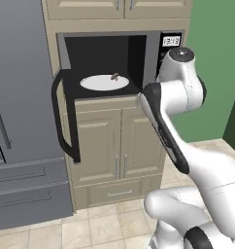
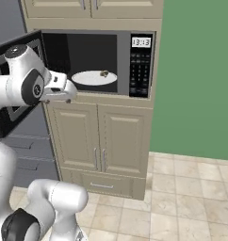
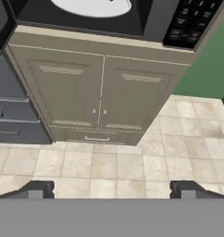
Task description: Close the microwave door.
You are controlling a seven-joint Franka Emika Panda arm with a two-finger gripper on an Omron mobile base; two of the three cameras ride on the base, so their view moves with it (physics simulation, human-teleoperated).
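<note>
So the microwave [image 2: 97, 63] is sitting in the upper middle of both base views, built into the beige cabinets [image 2: 99, 136], and the microwave door [image 1: 66, 114] is hanging wide open, swung out to the left with its curved handle [image 1: 58, 116] sticking toward the camera in the left base view. In the right base view the door is showing as a dark panel at the left edge, mostly behind the arm. The fingers [image 3: 114, 190] are spread wide with nothing between them, and the hand camera is looking down at the lower cabinet doors and the tiled floor [image 3: 132, 166], so the hand is sitting in front of the opening, not on the door. What I'm worrying about: the door is off to the left next to the grey fridge [image 1: 22, 107], so there's little room on that side to get behind the panel, and the arm could be clipping the handle or the fridge while swinging over. A push near the hinge would probably be slipping or barely moving it. There's a white plate [image 1: 104, 82] with something small on it inside, well back from the front edge, so it shouldn't be getting in the way. Open room is mostly to the right and below.
</note>
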